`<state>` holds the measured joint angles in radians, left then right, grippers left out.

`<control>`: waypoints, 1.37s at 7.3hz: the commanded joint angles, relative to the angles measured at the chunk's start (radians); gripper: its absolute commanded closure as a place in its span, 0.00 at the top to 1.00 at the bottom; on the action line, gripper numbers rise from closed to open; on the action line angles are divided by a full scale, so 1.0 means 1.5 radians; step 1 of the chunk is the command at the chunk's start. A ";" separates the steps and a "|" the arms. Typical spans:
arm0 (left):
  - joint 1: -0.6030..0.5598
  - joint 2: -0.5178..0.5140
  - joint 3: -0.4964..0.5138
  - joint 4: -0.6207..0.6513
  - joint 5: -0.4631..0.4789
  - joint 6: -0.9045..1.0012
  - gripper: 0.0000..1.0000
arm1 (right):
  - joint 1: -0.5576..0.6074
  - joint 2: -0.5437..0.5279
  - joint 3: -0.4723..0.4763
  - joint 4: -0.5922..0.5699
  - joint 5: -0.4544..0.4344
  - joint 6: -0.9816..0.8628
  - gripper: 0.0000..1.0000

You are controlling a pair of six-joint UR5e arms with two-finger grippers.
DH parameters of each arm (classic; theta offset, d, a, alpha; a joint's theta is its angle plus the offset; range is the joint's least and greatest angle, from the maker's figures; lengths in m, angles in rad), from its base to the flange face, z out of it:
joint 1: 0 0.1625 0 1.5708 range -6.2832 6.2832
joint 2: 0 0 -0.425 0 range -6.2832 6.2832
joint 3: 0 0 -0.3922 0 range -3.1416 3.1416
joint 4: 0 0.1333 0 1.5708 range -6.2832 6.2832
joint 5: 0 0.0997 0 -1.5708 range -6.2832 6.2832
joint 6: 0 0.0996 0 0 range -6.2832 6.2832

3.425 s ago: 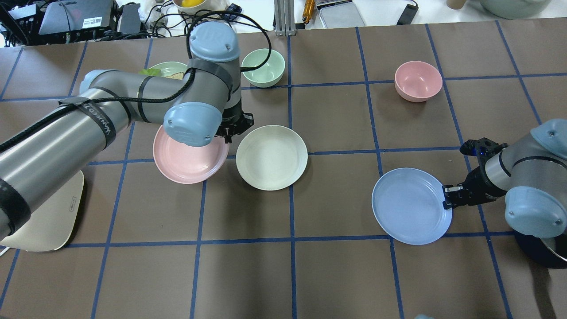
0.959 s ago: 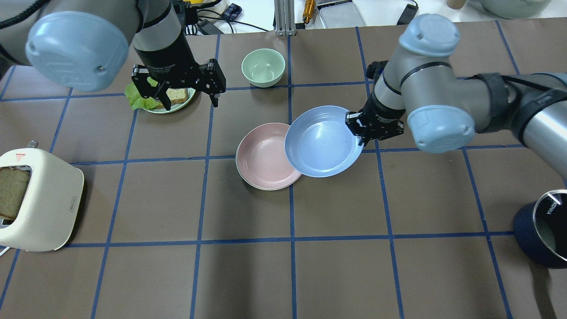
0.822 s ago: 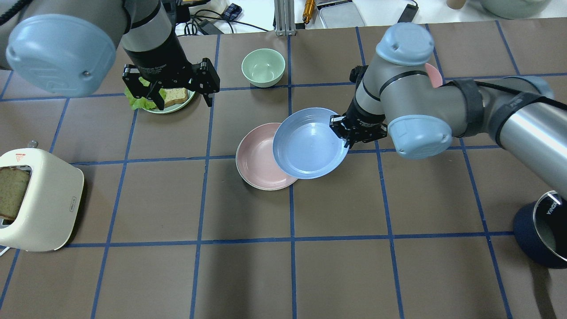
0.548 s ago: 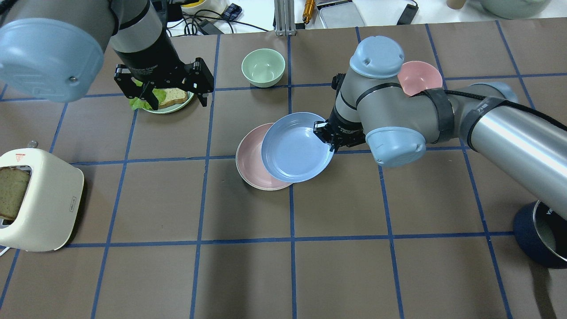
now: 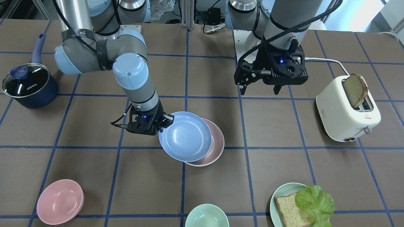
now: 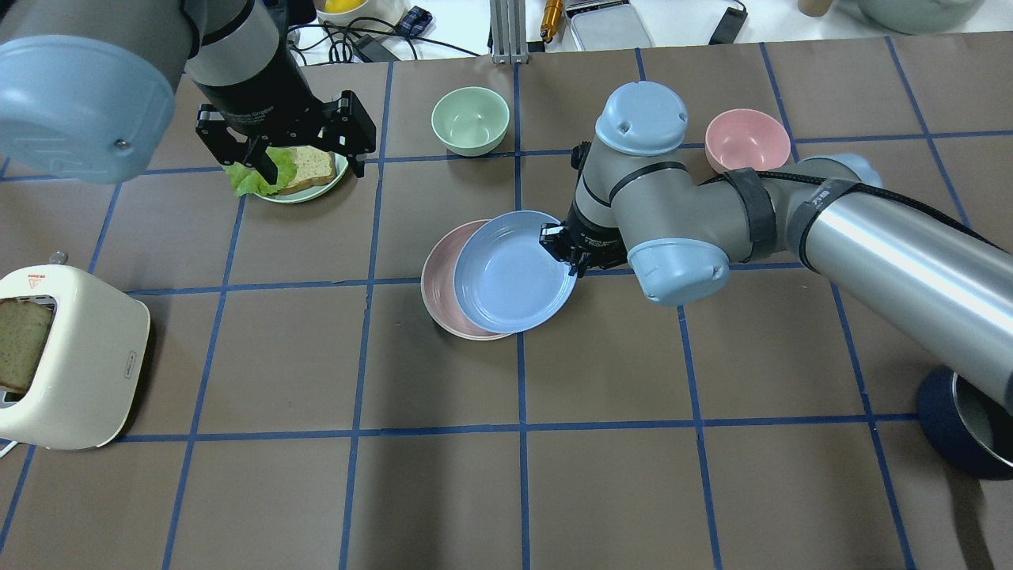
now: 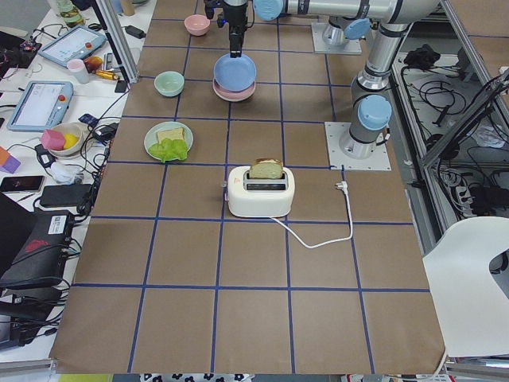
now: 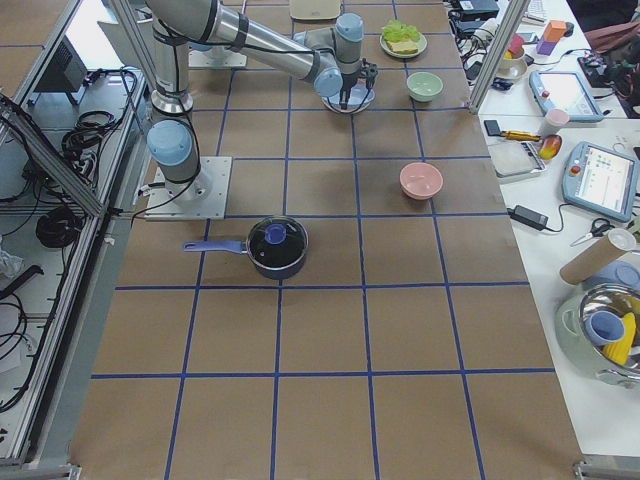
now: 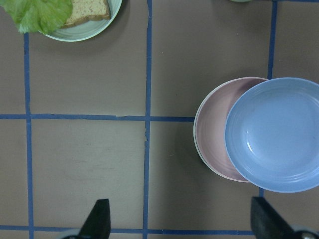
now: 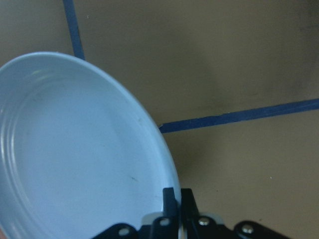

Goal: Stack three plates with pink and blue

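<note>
table [image 6: 601,491]: brown, blue tape grid.
right fingers [image 6: 563,248]: i see them clenched on blue plate [image 6: 510,273] rim.
blue plate: overlapping pink plate [image 6: 438,273], off-centre.
left fingers [image 9: 99,221]: spread apart.

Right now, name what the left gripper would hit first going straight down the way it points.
Left gripper: probably the bare brown paper-covered table, beside a blue tape line, missing the pale green bread plate and the round matte pink plate; depth is unclear.
</note>
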<state>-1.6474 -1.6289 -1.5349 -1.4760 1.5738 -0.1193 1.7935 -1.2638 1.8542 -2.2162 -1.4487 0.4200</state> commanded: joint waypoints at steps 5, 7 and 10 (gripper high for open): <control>0.018 0.000 0.000 0.005 -0.003 0.005 1.00 | -0.039 0.016 -0.151 0.119 -0.010 -0.115 1.00; 0.018 0.000 0.000 0.005 -0.003 0.005 1.00 | -0.111 -0.008 -0.223 0.229 -0.010 -0.204 1.00; 0.018 0.000 0.000 0.005 -0.003 0.005 1.00 | -0.164 -0.125 -0.219 0.324 -0.049 -0.339 1.00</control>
<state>-1.6199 -1.6290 -1.5355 -1.4680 1.5693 -0.1109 1.5962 -1.3902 1.5265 -1.7873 -1.5054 0.0184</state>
